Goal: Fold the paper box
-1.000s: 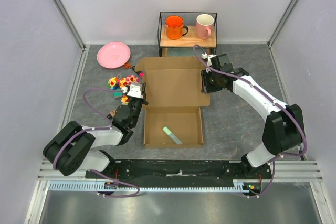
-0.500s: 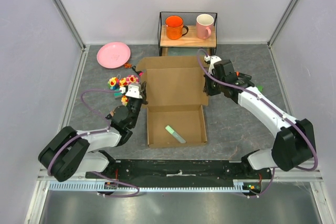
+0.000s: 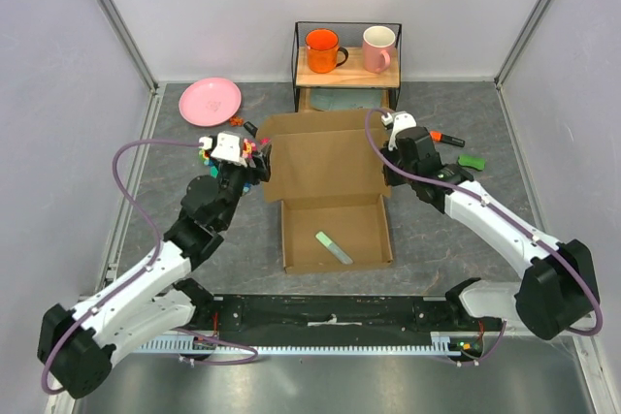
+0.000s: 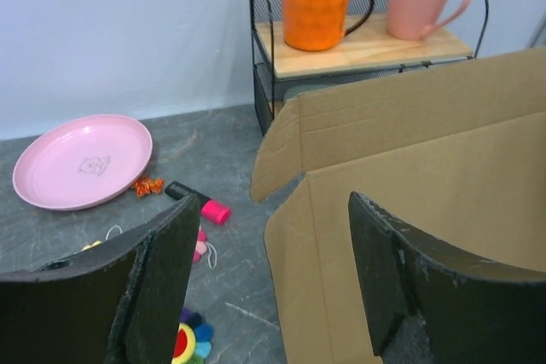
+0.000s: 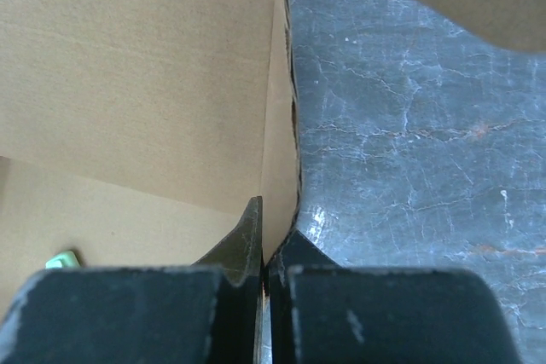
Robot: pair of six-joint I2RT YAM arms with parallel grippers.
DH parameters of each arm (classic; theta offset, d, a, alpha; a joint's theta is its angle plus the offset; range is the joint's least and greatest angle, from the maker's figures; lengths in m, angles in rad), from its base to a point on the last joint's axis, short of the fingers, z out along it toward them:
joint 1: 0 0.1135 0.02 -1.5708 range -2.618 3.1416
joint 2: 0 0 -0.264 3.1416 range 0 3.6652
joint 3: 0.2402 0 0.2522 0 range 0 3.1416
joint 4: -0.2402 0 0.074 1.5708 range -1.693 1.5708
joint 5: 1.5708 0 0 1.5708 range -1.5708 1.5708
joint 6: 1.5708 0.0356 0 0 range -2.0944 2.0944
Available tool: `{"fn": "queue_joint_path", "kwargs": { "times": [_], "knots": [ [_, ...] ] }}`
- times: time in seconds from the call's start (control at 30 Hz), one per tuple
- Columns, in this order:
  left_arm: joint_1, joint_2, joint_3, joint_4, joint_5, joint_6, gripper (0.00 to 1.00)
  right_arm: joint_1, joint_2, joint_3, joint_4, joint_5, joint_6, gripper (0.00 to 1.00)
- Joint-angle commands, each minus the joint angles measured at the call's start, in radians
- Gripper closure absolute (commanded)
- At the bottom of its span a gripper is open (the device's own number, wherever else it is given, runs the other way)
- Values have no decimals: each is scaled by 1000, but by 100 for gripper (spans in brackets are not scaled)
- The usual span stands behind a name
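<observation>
Inspection, left to right. A pink plate lies at the far left corner of the worktop, well apart from the box.

My left gripper hovers at the left edge of the lid, fingers apart and holding nothing. The lid's left side flap stands just ahead of them.

The paper box sits mid-worktop. Its tray lies flat toward the near edge with a green item inside. The lid is raised at the far side, in front of the wire rack.

My right gripper is pinched together on the lid's right edge.

Judgement: closing the lid is the step in hand, and it is not yet done. The next move calls for the left fingers to take the left flap, then both arms to bring the lid over the tray evenly. An uneven pull risks skewing the crease.
</observation>
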Motion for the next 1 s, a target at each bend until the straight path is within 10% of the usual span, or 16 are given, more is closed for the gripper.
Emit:
{"fn": "queue_joint_path", "kwargs": {
  "times": [0.0, 0.2, 0.43, 0.97],
  "knots": [
    [28, -48, 196, -558, 138, -115, 23, 1, -55, -7, 48, 56, 0, 100],
    [122, 17, 408, -951, 388, -226, 18, 13, -78, -10, 43, 68, -10, 100],
    [255, 190, 453, -1050, 699, -304, 12, 30, -87, -48, 60, 74, -7, 100],
    [309, 441, 611, -1062, 707, -227, 24, 76, -106, -59, 72, 104, -21, 100]
  ]
}}
